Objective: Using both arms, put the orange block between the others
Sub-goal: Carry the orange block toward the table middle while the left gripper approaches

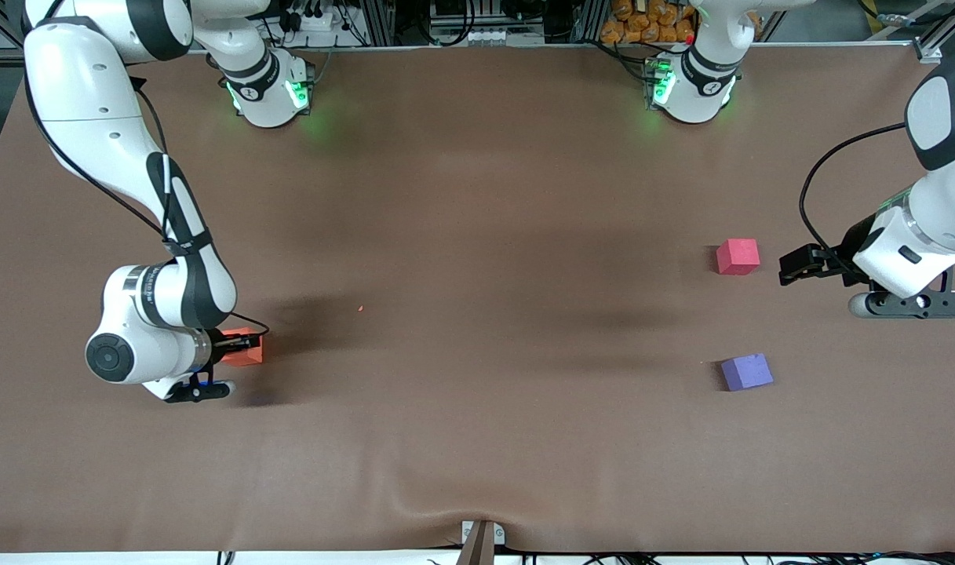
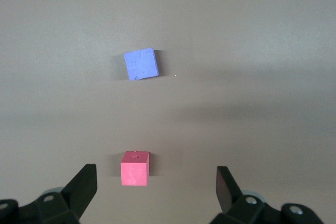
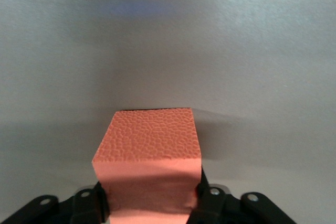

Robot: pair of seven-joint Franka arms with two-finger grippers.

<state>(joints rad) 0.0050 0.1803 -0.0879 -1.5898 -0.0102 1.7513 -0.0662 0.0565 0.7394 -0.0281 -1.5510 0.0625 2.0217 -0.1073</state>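
Now orange block [image 3: 148, 156] between right end effector [image 3: 149, 203] fingers.

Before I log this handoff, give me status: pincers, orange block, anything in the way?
Right pincer shut on orange block, at right arm's end. Left pincer open, waiting beside pink cube. Gap to purple cube unobstructed.

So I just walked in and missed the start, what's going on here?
The right gripper has closed on the orange block at the right arm's end of the table. The left gripper waits open beside the pinkish-red cube. The purple cube sits nearer the front camera, with a gap between the two cubes.
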